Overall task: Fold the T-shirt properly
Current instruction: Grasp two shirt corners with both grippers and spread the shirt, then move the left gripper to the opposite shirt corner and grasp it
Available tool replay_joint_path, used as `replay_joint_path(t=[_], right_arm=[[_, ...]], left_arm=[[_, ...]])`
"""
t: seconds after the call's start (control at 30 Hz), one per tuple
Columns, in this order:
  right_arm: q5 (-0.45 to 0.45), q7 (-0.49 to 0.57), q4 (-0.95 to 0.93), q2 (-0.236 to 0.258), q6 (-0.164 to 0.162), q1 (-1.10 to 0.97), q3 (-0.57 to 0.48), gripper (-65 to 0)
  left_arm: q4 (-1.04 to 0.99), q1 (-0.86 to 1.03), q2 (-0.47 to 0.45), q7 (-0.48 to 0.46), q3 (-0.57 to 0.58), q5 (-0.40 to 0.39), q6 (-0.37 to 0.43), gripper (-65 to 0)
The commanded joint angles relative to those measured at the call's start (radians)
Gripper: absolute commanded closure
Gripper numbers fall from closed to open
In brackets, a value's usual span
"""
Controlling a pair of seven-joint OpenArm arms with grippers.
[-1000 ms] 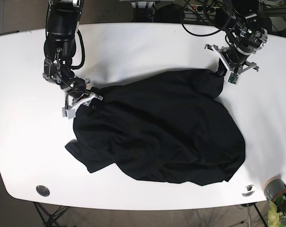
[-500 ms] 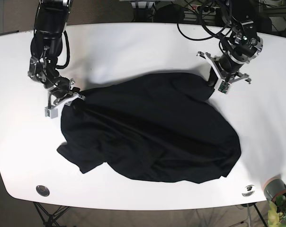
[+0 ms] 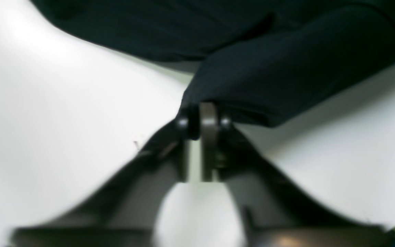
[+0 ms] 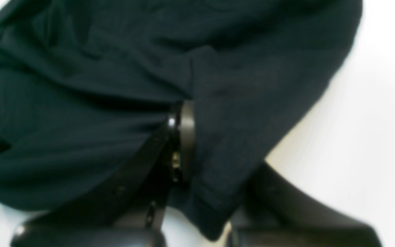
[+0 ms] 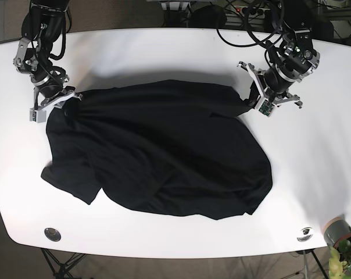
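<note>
Black cloth fills the middle of the base view: the T-shirt (image 5: 158, 151) lies rumpled on the white table (image 5: 164, 52), stretched across its upper edge between two grippers and sagging in loose folds toward the lower centre of the frame. At the upper left of that view the right gripper (image 5: 53, 102) pinches one corner of the shirt; at the upper right the left gripper (image 5: 258, 100) pinches the opposite corner. In the left wrist view, the left gripper (image 3: 202, 120) has its jaws pressed together on a bunched fold of the T-shirt (image 3: 286, 68), with bare table (image 3: 46, 120) on both sides; the whole picture is blurred, so the fabric edge is soft and the fingertips hard to separate. In the right wrist view the right gripper (image 4: 182, 127) is closed on the T-shirt (image 4: 98, 85), and cloth drapes over one finger, hiding most of it. Sleeves, collar and hem cannot be told apart anywhere. A grey cup (image 5: 336, 231) and green leaves (image 5: 347, 258) are cut off at the lower right corner of the base view.
</note>
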Motion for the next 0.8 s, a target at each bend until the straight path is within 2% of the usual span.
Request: replay_joint_path(t=[0.0,0.1,0.17,0.33,0.5,0.6,0.77], right_arm=[[0.018,0.026,0.024,0.01,0.006,0.009,0.006,-2.1],[0.018,0.026,0.023,0.008,0.006,0.01,0.003,-2.1],[0.018,0.026,0.023,0.007,0.006,0.012,0.003,-2.1],[0.015,0.026,0.023,-0.013,0.006,0.015,0.001,-2.1],[0.015,0.026,0.023,-0.019,0.006,0.015,0.001,-2.1],[0.015,0.026,0.023,-0.019,0.006,0.015,0.001,-2.1],[0.015,0.026,0.023,-0.019,0.006,0.015,0.001,-2.1]], left_arm=[[0.015,-0.007,-0.023,-0.016,-0.006,-0.009,0.002,-22.4],[0.015,-0.01,-0.039,-0.016,-0.008,-0.01,0.002,-41.1],[0.015,-0.027,-0.04,-0.016,-0.008,-0.013,0.002,-45.1],[-0.014,-0.134,-0.062,-0.016,-0.018,-0.009,0.002,-42.5],[-0.085,-0.268,-0.062,-0.016,-0.09,-0.007,0.081,-41.5],[-0.183,-0.358,-0.063,-0.016,-0.132,-0.007,0.118,-41.5],[-0.374,-0.496,-0.077,-0.022,-0.215,0.004,0.124,-41.5]])
